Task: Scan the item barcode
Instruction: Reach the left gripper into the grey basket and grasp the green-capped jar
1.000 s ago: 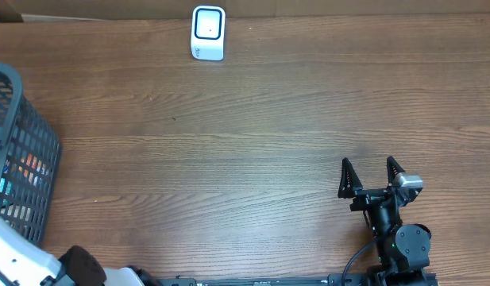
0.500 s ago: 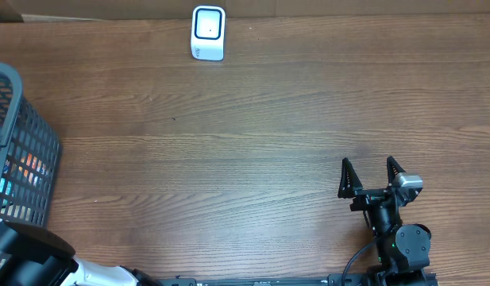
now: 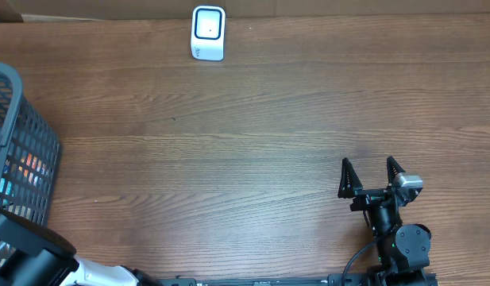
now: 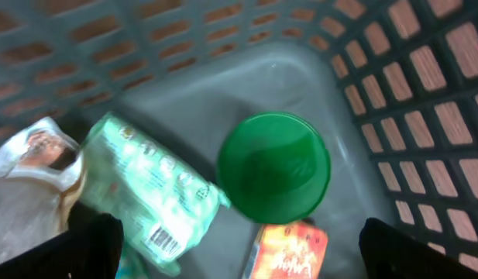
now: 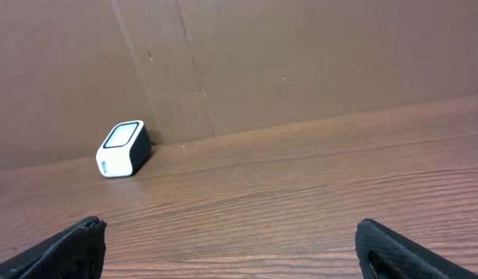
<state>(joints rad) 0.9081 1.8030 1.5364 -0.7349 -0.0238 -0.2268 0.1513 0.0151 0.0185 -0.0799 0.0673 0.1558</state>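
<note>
We find a wooden table [image 3: 260, 127] filling the overhead view, with a cardboard wall [image 5: 300, 62] along its far edge.

At the table's left edge stands a dark mesh basket [image 3: 34, 155]. The left arm [image 3: 30, 250] enters at the near left corner, beside the basket.

The left gripper [image 4: 239, 252] looks down into the basket. Its two dark fingertips [image 4: 91, 244] sit in the bottom corners of the wrist view, spread as wide apart as that view allows, with nothing between them.

The right gripper [image 3: 372, 176] is held well above the near right part of the table, well apart from the basket. Its jaws are likewise fully spread and hold nothing.

The white barcode scanner [image 3: 208, 32] stands at the far edge of the table, left of centre and close against the cardboard wall.

The items for scanning lie on the basket floor:
- A pale bag [image 4: 33, 167] sits at the left.
- A green packet [image 4: 157, 194] lies beside the bag, with a printed barcode showing at its lower end.
- A round green lid [image 4: 273, 167] touches the packet's right edge.
- An orange box [image 4: 289, 249] lies just below the lid. Its print is too blurred to read.

No item is in contact with either gripper.
</note>
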